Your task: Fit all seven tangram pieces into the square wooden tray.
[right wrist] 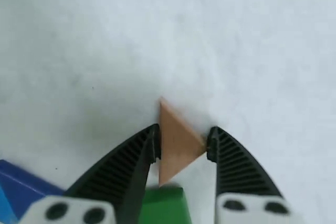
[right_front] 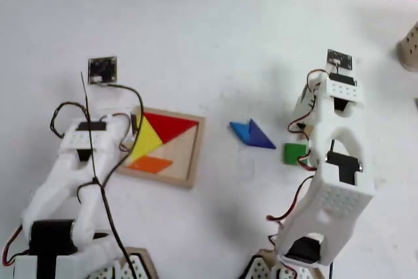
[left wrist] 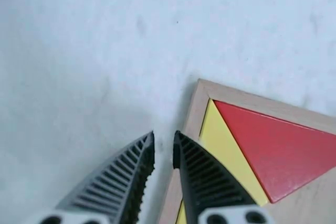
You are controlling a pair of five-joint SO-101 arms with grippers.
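Progress: three of seven pieces sit in the wooden tray (right_front: 198, 149), left of centre in the high view: red triangle (right_front: 171, 126) in the upper part, yellow triangle (right_front: 146, 140) against it on the left, orange piece (right_front: 150, 164) at the lower left. The tray's right and lower portions are bare wood. Four pieces are left on the white table (right_front: 215, 44) to the right of the tray: light blue piece (right_front: 240, 129) and dark blue piece (right_front: 262, 139), touching each other at frame centre, and the green square (right_front: 295, 153) just right of them, beside the right arm. The fourth, the tan triangle (right wrist: 176, 142), appears in the right wrist view. Judged under halfway done. Right gripper (right wrist: 184, 139): jaws set about a triangle's breadth apart, one tip on the triangle's straight edge, the other on its opposite corner. It reads as pinched, but I cannot tell whether it is off the table. The green square lies just behind the triangle, between the fingers, and a blue corner shows at lower left of that frame. Left gripper (left wrist: 164, 141): jaws nearly together with only a narrow slit, nothing between them, hanging over the tray's outer rim near a corner. The tan triangle is small, flat, matte and pale peach-brown, with three clean edges and a faint shadow at its upper tip. The pieces already seated look flush, with seams tight between red and yellow.
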